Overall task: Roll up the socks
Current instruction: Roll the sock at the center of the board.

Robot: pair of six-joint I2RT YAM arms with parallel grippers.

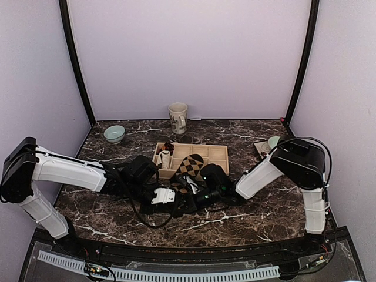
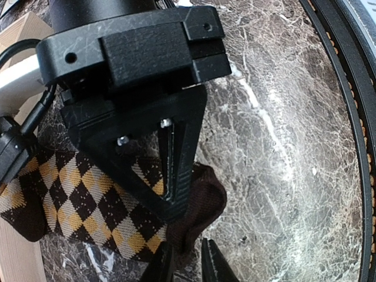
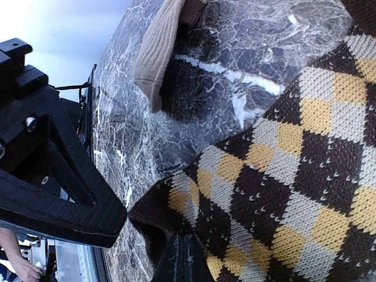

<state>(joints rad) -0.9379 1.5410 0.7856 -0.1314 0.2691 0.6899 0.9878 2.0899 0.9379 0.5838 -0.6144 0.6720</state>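
Note:
The dark brown argyle sock [image 1: 191, 167] lies flat from the tray's front edge toward me, its checks filling the right wrist view [image 3: 294, 176]. My right gripper [image 3: 185, 249] is shut, pinching the sock's edge near the plain brown toe. In the left wrist view the toe [image 2: 202, 202] is bunched up and hangs between my left gripper's [image 2: 189, 261] narrowly open fingers, with marble still showing beside one finger [image 2: 216, 264]. The two grippers meet tip to tip over the toe [image 1: 185, 197]. The tan sock [image 3: 155, 53] lies on the marble just beyond the argyle one.
A wooden tray [image 1: 217, 154] sits mid-table with a small white rolled sock [image 1: 165, 157] in its left end. A mug [image 1: 178, 117] stands at the back, a green bowl [image 1: 114, 134] back left, another bowl [image 1: 273, 142] at the right. The table's front rim [image 2: 352, 117] is close.

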